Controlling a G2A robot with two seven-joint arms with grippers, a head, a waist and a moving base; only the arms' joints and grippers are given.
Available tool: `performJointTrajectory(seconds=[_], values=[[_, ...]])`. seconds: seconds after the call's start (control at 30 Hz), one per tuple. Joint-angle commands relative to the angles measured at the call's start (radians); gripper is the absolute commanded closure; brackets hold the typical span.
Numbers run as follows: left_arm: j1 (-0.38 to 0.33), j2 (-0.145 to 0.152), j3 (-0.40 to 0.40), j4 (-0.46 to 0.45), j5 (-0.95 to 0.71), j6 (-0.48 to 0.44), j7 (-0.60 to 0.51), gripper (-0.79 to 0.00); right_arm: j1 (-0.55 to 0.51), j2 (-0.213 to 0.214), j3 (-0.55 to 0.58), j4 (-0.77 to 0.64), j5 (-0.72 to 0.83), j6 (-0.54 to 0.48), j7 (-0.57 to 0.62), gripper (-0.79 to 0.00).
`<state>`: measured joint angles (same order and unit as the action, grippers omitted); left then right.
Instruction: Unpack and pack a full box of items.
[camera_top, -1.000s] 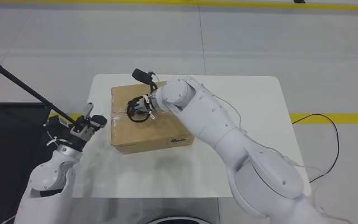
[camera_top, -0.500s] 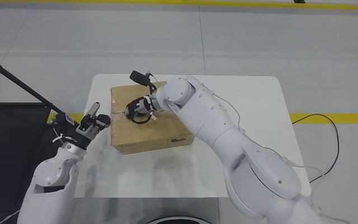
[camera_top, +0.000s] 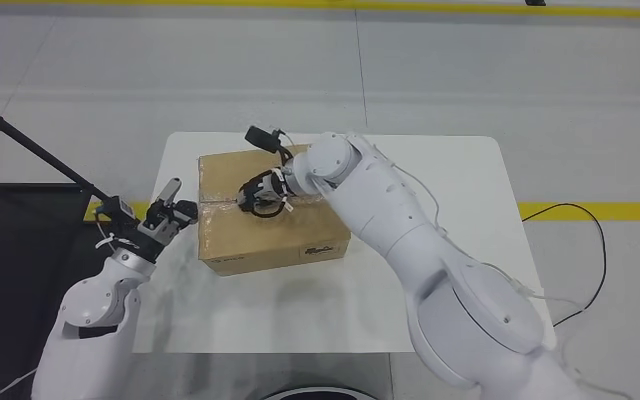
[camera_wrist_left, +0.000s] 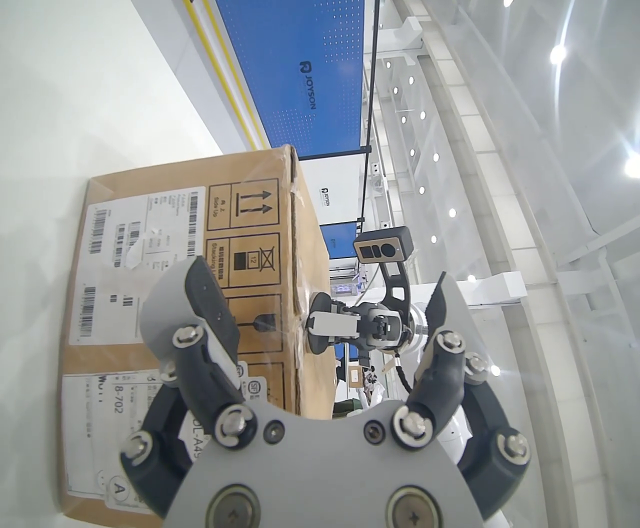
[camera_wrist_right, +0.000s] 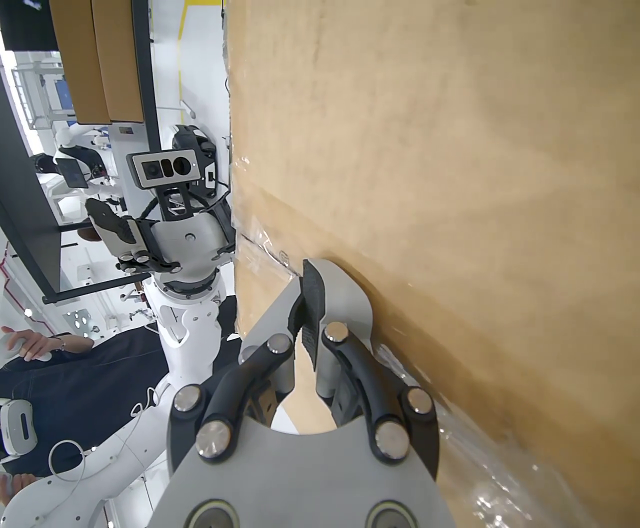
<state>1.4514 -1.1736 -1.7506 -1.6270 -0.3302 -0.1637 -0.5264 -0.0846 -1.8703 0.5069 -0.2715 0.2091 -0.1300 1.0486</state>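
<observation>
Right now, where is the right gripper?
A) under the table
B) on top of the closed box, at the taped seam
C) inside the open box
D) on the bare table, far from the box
B: the right gripper, shut, lies against the top of the closed box, right beside the tape along its seam.

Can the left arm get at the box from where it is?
Probably yes. The left gripper is open and faces the labelled end of the box, and nothing stands between them; the right gripper rests on top, out of the way.
</observation>
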Motion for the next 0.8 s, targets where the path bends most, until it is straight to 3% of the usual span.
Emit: performJointTrajectory(seconds=[0.0, 0.53, 0.77], values=[[-0.003, 0.000, 0.002, 0.002, 0.001, 0.003, 0.001, -0.785, -0.001, 0.006, 0.006, 0.001, -0.005, -0.002, 0.005, 0.000], [-0.013, 0.003, 0.022, -0.009, 0.009, 0.011, 0.007, -0.785, -0.031, 0.073, 0.066, -0.087, -0.054, 0.001, 0.021, 0.000], [-0.012, 0.005, 0.025, -0.013, 0.010, 0.010, 0.009, -0.785, -0.052, 0.113, 0.092, -0.172, -0.109, 0.052, 0.016, 0.000]])
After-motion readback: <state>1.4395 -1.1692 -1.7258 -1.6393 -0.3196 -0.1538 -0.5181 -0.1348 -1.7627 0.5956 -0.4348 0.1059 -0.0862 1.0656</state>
